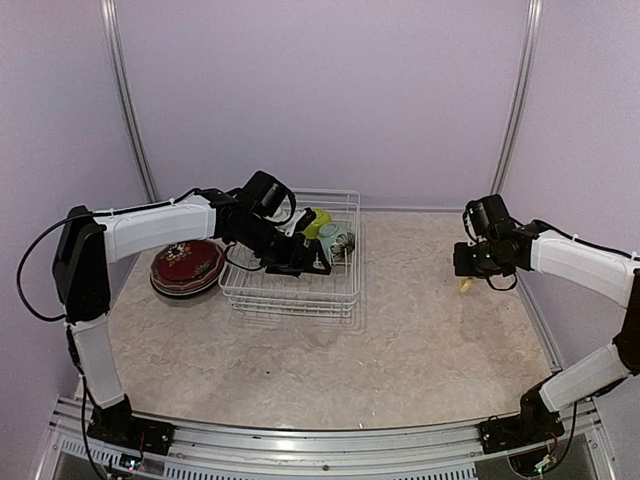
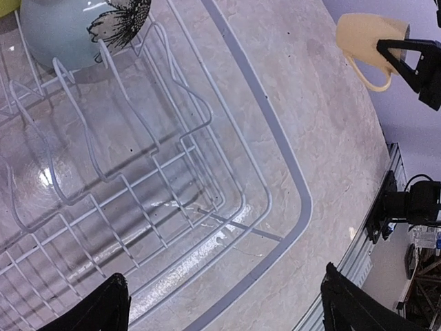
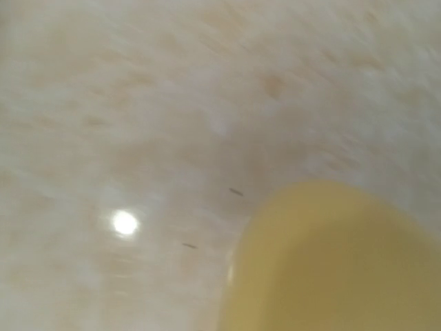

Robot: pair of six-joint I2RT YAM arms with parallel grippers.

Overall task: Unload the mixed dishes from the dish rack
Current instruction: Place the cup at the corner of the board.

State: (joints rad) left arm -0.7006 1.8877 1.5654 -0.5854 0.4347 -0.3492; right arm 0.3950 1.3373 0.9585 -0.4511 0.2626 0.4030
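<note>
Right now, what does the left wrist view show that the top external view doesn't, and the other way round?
Left wrist only: the handle of the pale yellow mug, the right gripper pinching its rim, the left gripper open. Top external only: the red plates left of the dish rack, the lime green bowl. Both: the dish rack, the pale bowl, the mug, the table.

Lilac walls [image 1: 330, 90], beige marbled tbl [image 1: 400, 340].
</note>
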